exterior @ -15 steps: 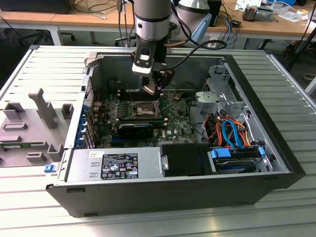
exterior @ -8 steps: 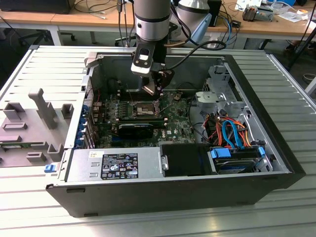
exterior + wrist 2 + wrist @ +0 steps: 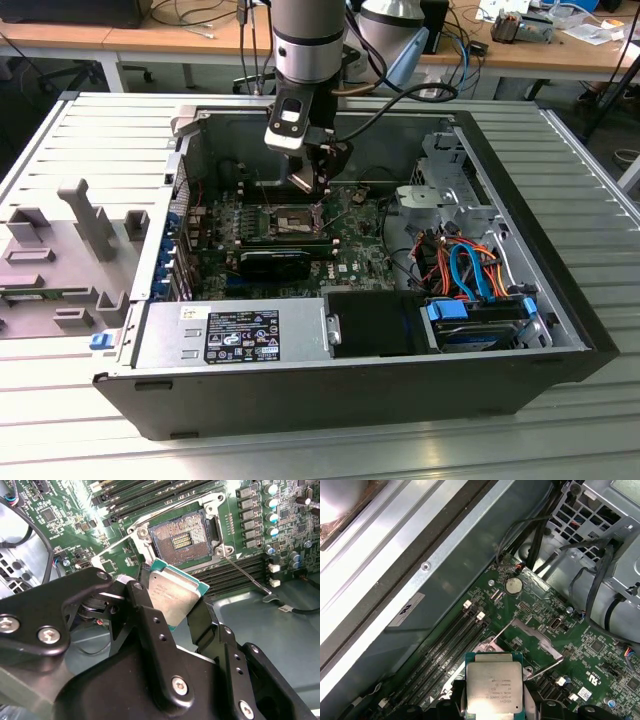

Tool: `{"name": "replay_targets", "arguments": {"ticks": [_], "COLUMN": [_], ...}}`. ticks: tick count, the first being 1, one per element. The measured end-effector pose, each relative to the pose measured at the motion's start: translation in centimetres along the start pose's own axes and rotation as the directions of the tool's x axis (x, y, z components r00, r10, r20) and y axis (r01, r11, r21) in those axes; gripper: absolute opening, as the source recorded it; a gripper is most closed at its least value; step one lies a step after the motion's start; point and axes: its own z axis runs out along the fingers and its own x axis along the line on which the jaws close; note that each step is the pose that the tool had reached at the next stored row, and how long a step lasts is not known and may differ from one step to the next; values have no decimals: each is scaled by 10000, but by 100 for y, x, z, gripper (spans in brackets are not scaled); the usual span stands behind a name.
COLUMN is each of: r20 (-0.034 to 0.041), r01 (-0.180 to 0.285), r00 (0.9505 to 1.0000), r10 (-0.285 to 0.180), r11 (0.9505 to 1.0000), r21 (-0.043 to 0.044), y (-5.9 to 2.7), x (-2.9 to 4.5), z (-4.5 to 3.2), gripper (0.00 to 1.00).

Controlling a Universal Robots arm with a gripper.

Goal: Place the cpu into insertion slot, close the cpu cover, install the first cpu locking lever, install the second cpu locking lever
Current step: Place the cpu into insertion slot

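My gripper [image 3: 172, 604] is shut on the cpu [image 3: 176, 594], a square chip with a silvery top, its black fingers [image 3: 150, 620] clamping two opposite edges. The chip hangs tilted above the board, apart from the insertion slot [image 3: 182, 534], whose dark pin field lies bare inside a silver border. In the first wrist view the cpu [image 3: 492, 685] shows top-up, with the cpu cover [image 3: 530, 639] swung open beyond it. Two thin locking levers [image 3: 248, 575] [image 3: 113, 550] stand released on either side of the socket. In the exterior view the gripper [image 3: 312, 178] hovers over the slot [image 3: 284, 222].
Long memory slots [image 3: 150, 495] run beside the socket. A black card [image 3: 275, 262] lies in front of it, the power supply [image 3: 230, 335] nearer still. A drive cage with orange and blue cables [image 3: 470, 270] fills the exterior view's right. The case wall [image 3: 445, 565] rises close by.
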Motion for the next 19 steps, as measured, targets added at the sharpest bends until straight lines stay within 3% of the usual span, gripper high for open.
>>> {"name": "replay_targets", "arguments": {"ticks": [19], "r20": [25], "r01": [-287], "r00": [9996], "r10": [287], "r11": [9996], "r21": [-2], "y": [0], "x": [0], "z": [4], "gripper": [54]}}
